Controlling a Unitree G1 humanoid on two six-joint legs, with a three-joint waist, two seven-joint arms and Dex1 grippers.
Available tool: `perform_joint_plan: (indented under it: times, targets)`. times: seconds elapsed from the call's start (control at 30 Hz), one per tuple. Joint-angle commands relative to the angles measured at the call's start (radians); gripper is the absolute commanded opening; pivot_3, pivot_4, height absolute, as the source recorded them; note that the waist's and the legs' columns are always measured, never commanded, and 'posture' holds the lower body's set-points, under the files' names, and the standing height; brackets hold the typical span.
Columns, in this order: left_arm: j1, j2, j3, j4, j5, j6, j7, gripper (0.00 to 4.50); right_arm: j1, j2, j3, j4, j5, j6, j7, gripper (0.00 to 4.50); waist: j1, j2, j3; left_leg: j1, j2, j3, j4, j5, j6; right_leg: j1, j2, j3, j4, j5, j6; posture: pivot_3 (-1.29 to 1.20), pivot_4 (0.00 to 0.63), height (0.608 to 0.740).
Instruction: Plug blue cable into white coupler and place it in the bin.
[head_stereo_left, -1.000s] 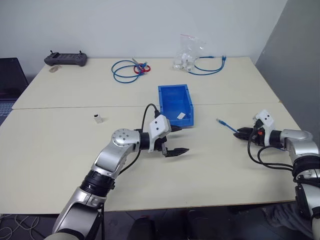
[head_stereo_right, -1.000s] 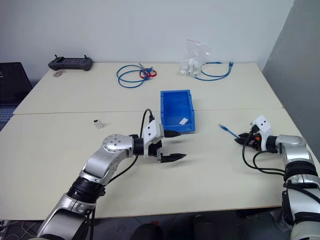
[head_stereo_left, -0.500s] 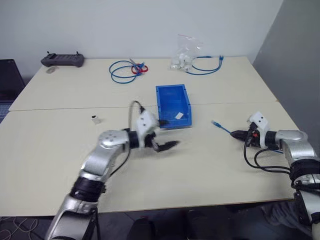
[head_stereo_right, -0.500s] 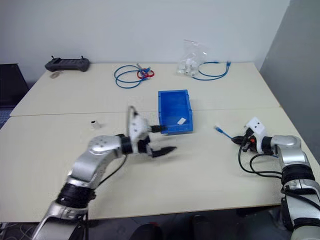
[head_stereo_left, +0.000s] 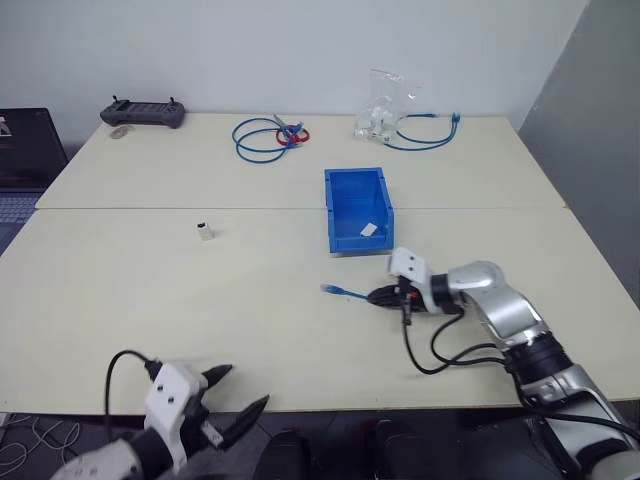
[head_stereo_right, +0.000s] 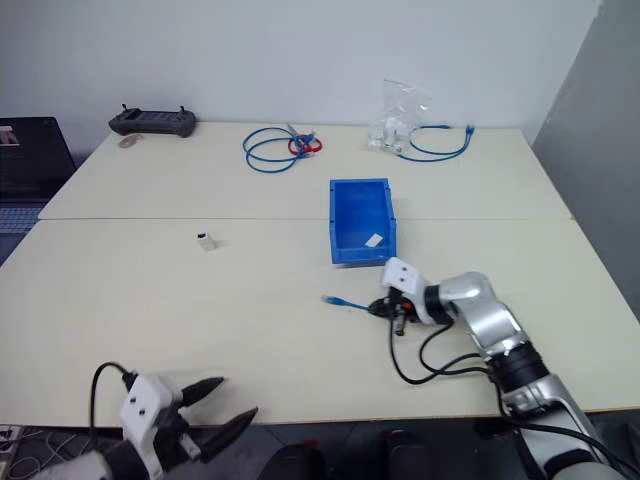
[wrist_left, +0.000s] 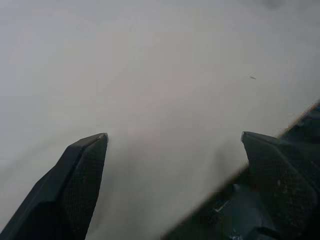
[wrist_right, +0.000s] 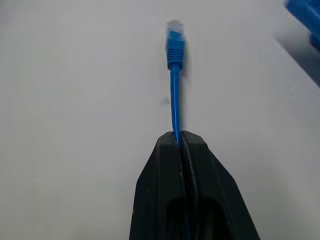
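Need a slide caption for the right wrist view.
Right gripper shut on the blue cable, its plug end pointing out over the table.

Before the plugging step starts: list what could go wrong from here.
1. The right gripper pinches the blue cable well behind its plug, so the free end may flex or droop when pushed at the socket.
2. The white coupler lies loose and far from the open left gripper; it may slide or tip when grasped.
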Motion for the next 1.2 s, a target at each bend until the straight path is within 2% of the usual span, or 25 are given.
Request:
perform_joint_plan:
  times: [0.03, 0.23, 0.3, 0.4, 0.47, 0.6, 0.77, 0.87, 1.0, 1.07, 1.1, 1.2]
  targets:
    - [0.017, -0.029, -0.008, -0.04, 0.027, -0.052, 0.055, 4.5, -0.007, -0.014, 0.049, -0.01, -0.037, -0.039, 0.019, 0.66, 0.001, 0.0, 0.0, 0.001, 0.0, 0.0, 0.0, 0.0, 0.0, 0.0, 0.0, -0.001, 0.0, 0.0, 0.0, 0.0, 0.15, 0.74]
    - [-0.034, -0.037, -0.003, 0.025, 0.039, -0.061, 0.103, 4.5, 0.032, -0.032, 0.046, 0.01, -0.041, -0.087, 0.003, 2.15, -0.005, -0.001, -0.001, 0.0, 0.0, 0.002, -0.001, 0.0, 0.0, 0.002, 0.0, -0.001, 0.001, 0.003, 0.004, 0.0, 0.15, 0.74]
    - [-0.089, 0.001, 0.017, 0.051, 0.022, -0.049, 0.085, 4.5, 0.061, -0.046, -0.002, -0.063, 0.008, -0.025, -0.002, 2.63, -0.004, -0.002, -0.001, 0.0, 0.0, 0.001, -0.002, 0.0, 0.001, 0.002, 0.0, -0.001, 0.001, 0.003, 0.001, 0.0, 0.15, 0.74]
    - [-0.265, 0.085, 0.051, 0.157, -0.001, -0.016, 0.065, 4.5, 0.113, -0.06, -0.118, -0.22, 0.138, 0.153, -0.021, 3.32, 0.006, -0.001, 0.0, -0.002, 0.0, -0.002, -0.002, 0.0, 0.001, 0.002, 0.0, -0.004, 0.001, 0.005, -0.002, 0.0, 0.15, 0.74]
    - [-0.407, 0.15, 0.017, 0.259, 0.011, -0.021, 0.023, 4.5, 0.164, -0.082, -0.184, -0.339, 0.21, 0.227, -0.027, 3.32, 0.004, -0.001, 0.0, -0.004, 0.0, -0.004, -0.002, 0.0, 0.0, 0.002, 0.001, -0.006, 0.002, 0.005, -0.002, 0.0, 0.15, 0.74]
    - [-0.774, 0.223, -0.149, 0.518, 0.034, -0.044, -0.142, 4.5, 0.29, -0.144, -0.299, -0.563, 0.278, 0.328, -0.101, 3.32, 0.009, 0.0, 0.0, -0.004, 0.0, -0.004, 0.0, 0.0, 0.0, 0.002, 0.001, -0.008, 0.001, 0.005, 0.0, 0.0, 0.15, 0.74]
    - [-1.08, 0.232, -0.354, 0.826, 0.106, -0.162, -0.399, 4.5, 0.394, -0.182, -0.4, -0.708, 0.345, 0.421, -0.179, 3.32, -0.006, -0.003, -0.001, -0.009, -0.002, -0.003, 0.0, 0.0, 0.0, 0.0, 0.001, -0.006, 0.0, 0.007, 0.001, 0.0, 0.15, 0.74]
    - [-1.255, 0.182, -0.463, 1.08, 0.178, -0.264, -0.516, 4.5, 0.469, -0.198, -0.443, -0.779, 0.377, 0.462, -0.219, 3.32, -0.003, -0.002, -0.001, -0.011, -0.001, -0.003, 0.0, 0.001, 0.0, -0.003, 0.001, -0.005, 0.001, 0.007, 0.001, 0.0, 0.15, 0.74]
    - [-1.39, 0.138, -0.561, 1.35, 0.258, -0.412, -0.667, 4.5, 0.549, -0.215, -0.479, -0.825, 0.368, 0.472, -0.287, 3.32, -0.001, -0.003, -0.001, -0.017, -0.002, -0.006, 0.001, 0.001, 0.0, -0.007, 0.002, -0.008, 0.001, 0.007, 0.0, 0.0, 0.15, 0.74]
    - [-1.417, 0.132, -0.579, 1.416, 0.276, -0.483, -0.723, 4.12, 0.575, -0.215, -0.508, -0.844, 0.385, 0.484, -0.313, 3.34, -0.001, -0.002, -0.001, -0.017, -0.002, -0.006, 0.002, 0.0, 0.0, -0.007, 0.002, -0.007, 0.001, 0.007, 0.0, 0.0, 0.15, 0.74]
    - [-1.427, 0.127, -0.58, 1.442, 0.281, -0.509, -0.736, 4.06, 0.589, -0.216, -0.52, -0.854, 0.39, 0.486, -0.323, 3.34, -0.002, -0.002, -0.002, -0.017, -0.003, -0.005, 0.002, 0.0, 0.0, -0.007, 0.002, -0.007, 0.001, 0.007, 0.001, 0.0, 0.15, 0.74]
    - [-1.457, 0.105, -0.579, 1.513, 0.29, -0.557, -0.773, 3.4, 0.625, -0.217, -0.539, -0.879, 0.402, 0.487, -0.353, 3.34, -0.002, -0.002, -0.002, -0.017, -0.003, -0.005, 0.004, 0.0, 0.0, -0.006, 0.002, -0.006, 0.001, 0.007, 0.002, 0.0, 0.15, 0.74]
